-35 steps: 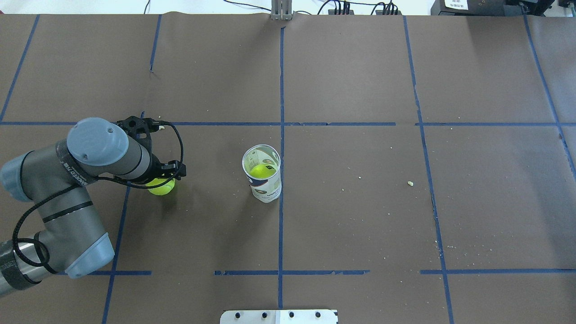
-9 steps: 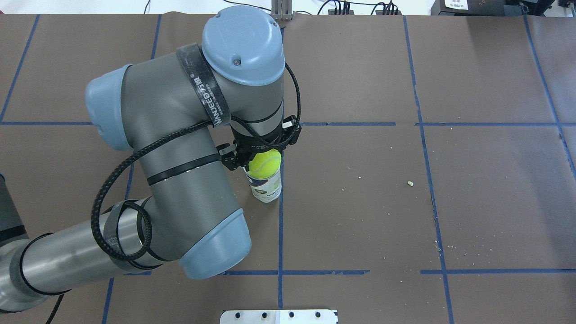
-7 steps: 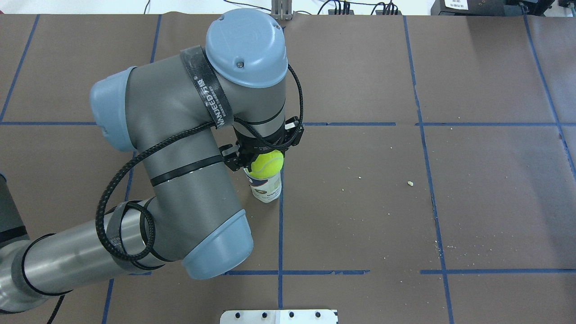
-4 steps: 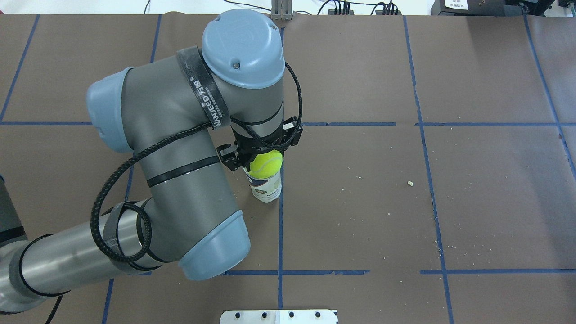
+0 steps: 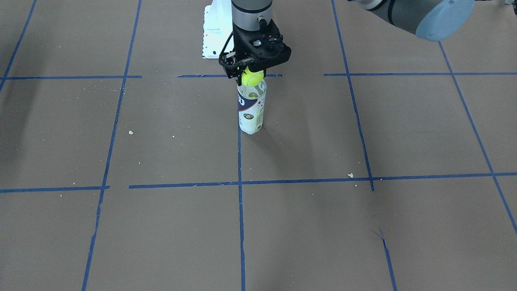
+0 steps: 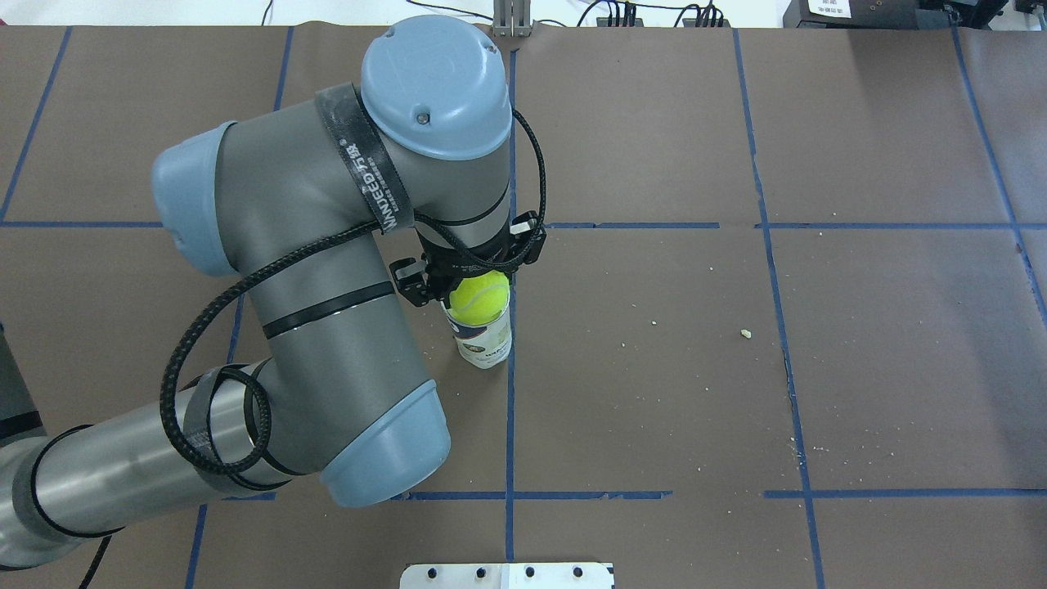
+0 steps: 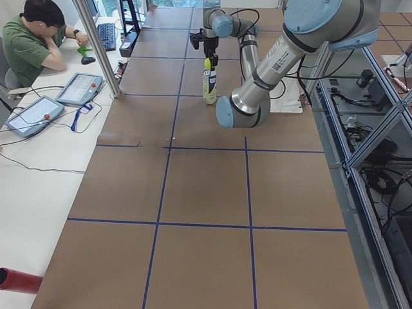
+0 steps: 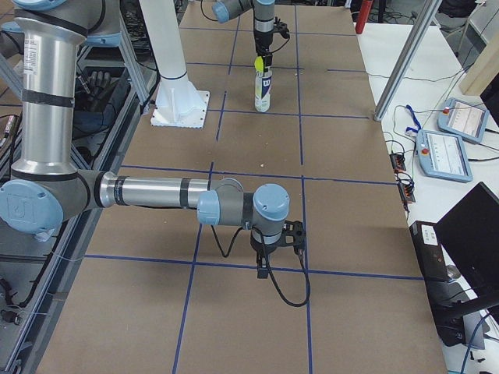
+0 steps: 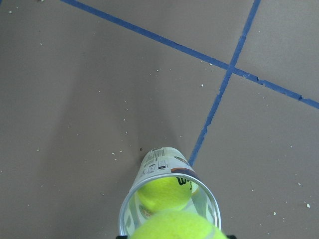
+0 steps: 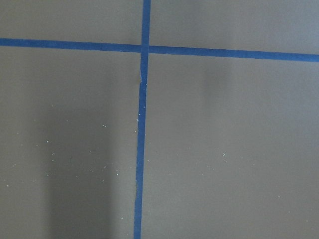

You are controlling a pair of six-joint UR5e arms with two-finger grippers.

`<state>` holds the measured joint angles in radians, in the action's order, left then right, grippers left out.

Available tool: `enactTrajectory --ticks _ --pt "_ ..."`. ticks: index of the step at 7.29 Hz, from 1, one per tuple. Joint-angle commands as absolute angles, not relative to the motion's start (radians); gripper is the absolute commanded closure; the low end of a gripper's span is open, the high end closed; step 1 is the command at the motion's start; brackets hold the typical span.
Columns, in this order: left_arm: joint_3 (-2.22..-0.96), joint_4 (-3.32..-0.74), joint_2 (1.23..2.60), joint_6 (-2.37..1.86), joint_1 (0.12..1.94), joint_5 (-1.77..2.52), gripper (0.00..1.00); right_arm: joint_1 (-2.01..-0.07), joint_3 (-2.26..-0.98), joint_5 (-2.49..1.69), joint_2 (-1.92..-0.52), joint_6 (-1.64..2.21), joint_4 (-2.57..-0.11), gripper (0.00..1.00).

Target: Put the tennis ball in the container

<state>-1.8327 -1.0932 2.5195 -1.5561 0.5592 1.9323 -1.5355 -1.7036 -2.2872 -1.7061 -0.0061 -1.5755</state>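
Left gripper [image 5: 253,71]: points straight down over the middle of the table. Its two black fingers are closed in against the sides of the tennis ball and have it in their grip.

Tennis ball [image 5: 251,78]: bright yellow-green and fuzzy, held by the left gripper right at the open mouth of the container. From the front its underside overlaps the rim, but I cannot tell whether it touches. In the left wrist view it fills the bottom edge, centred over the opening.

Container [image 5: 251,115]: a tall clear can with a white and navy label. It stands upright directly under the gripper, just beside one of the blue tape lines [image 6: 510,425].

Second ball [image 9: 160,193]: another yellow-green ball with black print sits down inside the can, seen through its open top.

Right gripper [image 8: 265,263]: hangs low over the table toward the robot's right end, well apart from the can. It shows only in the side view, so I cannot tell how its jaws stand. Its wrist camera sees only brown paper and tape.

Table [image 6: 654,393]: covered in brown paper, marked into squares by the blue tape and dotted with pale crumbs.

White pedestal [image 5: 213,36]: stands behind the can, on the robot's side.

Person [image 7: 29,38]: in a green shirt, seated at a side desk beyond the table's edge.
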Motion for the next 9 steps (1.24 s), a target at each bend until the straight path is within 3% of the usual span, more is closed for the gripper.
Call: enactTrajectory --ticks 1,6,8,9 --pt "-1.835 -1.092 2.517 -1.554 0.56 1.933 0.0 -1.536 -1.703 -2.287 -1.706 -0.006 -1.575 0.0" --pt "-1.867 -1.095 2.499 -1.501 0.578 1.933 0.0 -1.536 -1.703 -2.287 -1.706 -0.006 -1.575 0.0" --pt "-2.046 -1.144 2.305 -1.314 0.682 1.943 0.0 -1.536 -1.703 -2.287 -1.706 -0.006 -1.575 0.0" --pt "-2.052 -1.147 2.257 -1.196 0.748 1.945 0.0 -1.536 -1.703 -2.287 -1.707 -0.006 -1.575 0.0"
